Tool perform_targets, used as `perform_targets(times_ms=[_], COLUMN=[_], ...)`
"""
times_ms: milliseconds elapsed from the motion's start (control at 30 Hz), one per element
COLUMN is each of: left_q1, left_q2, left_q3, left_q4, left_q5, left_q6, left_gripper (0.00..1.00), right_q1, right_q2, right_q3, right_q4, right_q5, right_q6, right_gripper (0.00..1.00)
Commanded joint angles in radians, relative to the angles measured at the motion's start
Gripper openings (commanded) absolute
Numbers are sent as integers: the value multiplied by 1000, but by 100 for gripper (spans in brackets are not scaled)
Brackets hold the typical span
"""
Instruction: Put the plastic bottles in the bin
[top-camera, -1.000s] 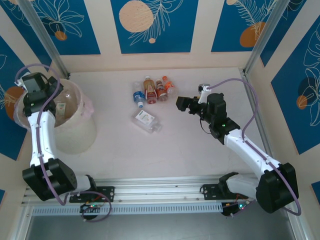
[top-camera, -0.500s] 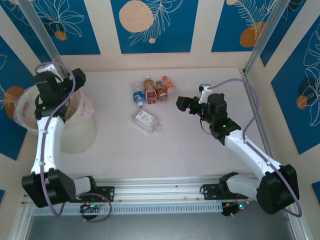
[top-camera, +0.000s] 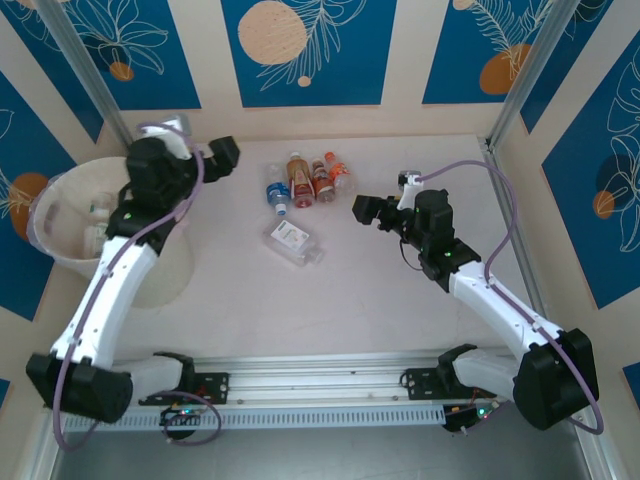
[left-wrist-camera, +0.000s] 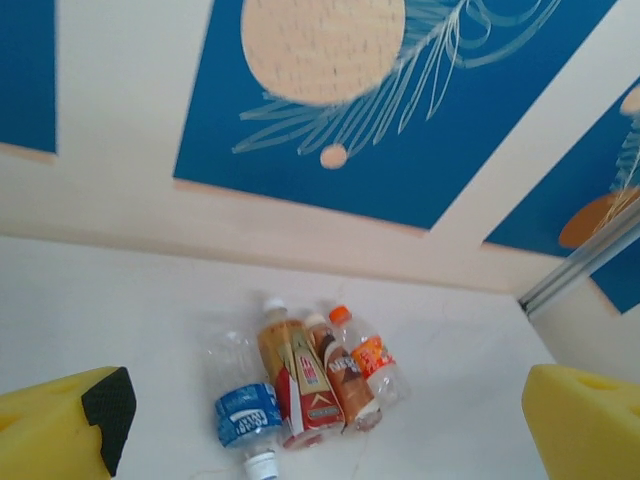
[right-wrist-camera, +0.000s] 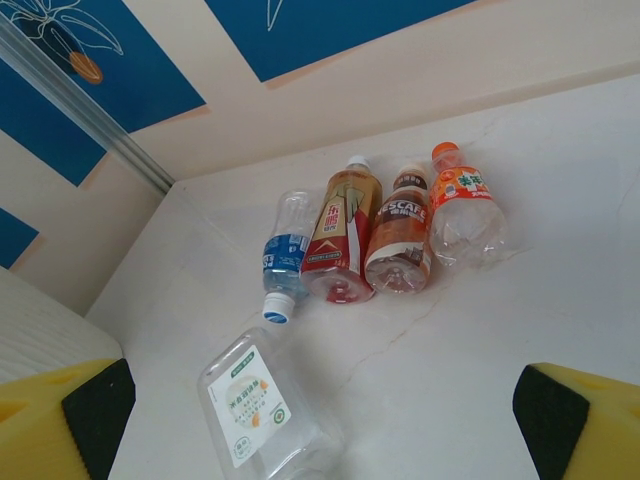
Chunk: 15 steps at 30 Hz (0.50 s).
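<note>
Left gripper (top-camera: 222, 152), seen from above, hangs with its jaws spread wide and nothing between them. It sits just past the bin (top-camera: 38, 215) and is turned toward the plastic bottles (top-camera: 305, 180) near the back of the table (top-camera: 250, 300). The right gripper (top-camera: 372, 210) faces the same row from the other side, equally wide and empty. The bin stands at the far left, within the left arm's reach, with a few bottles lying inside it. That is probably why this arm does the carrying. A flat bottle (top-camera: 292, 241) lies on its side apart from the row, nearer the arms.

From the left wrist, the left gripper (left-wrist-camera: 322, 405) shows both yellow fingers (left-wrist-camera: 60, 430) at the picture's edges with bare space between them. Four bottles lie side by side ahead: blue-labelled (left-wrist-camera: 245, 410), red-labelled (left-wrist-camera: 300, 385), brown (left-wrist-camera: 340, 375) and orange-capped (left-wrist-camera: 368, 355). They lie touching, so I judge a wide opening is needed to take one without catching its neighbour.

From the right wrist, the right gripper (right-wrist-camera: 322, 400) is also fully spread and holds nothing. The row lies well ahead of it, and the flat bottle (right-wrist-camera: 255, 415) with its green label lies closest, between the fingers' line and the row. That one looks the easiest pick for this arm, since it lies clear of the others.
</note>
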Motion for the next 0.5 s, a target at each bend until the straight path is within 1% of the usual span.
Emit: perform_targets(times_ms=[0,67,133,267,333,467], left_q1=[-91,-131,-149,-150,-149,-148], left_q2=[93,165,243,421,506,668], left_q3=[69,102,136,233,291,403], left_q4=[-21,-18,-16,-37,-60,-114], left_q5=[-163,-207,-238,-247,-240,-221], left_q6=[3,-9,-38,-76,-75,-116], left_gripper=[100,100,100,100,100,100], right_q1=[-7,-11,-14,-28,-33,-43], right_q2=[-27,-32,-41,-59,-66,-71], right_q3=[-33,-43,-52,-57,-56,-51], right_q4=[38,37,32,16,-1,-31], right_q5=[1,15,33,47,47,47], right_q6=[0,2,3,-9,-17,-27], right_gripper=[99,99,99,99,99,99])
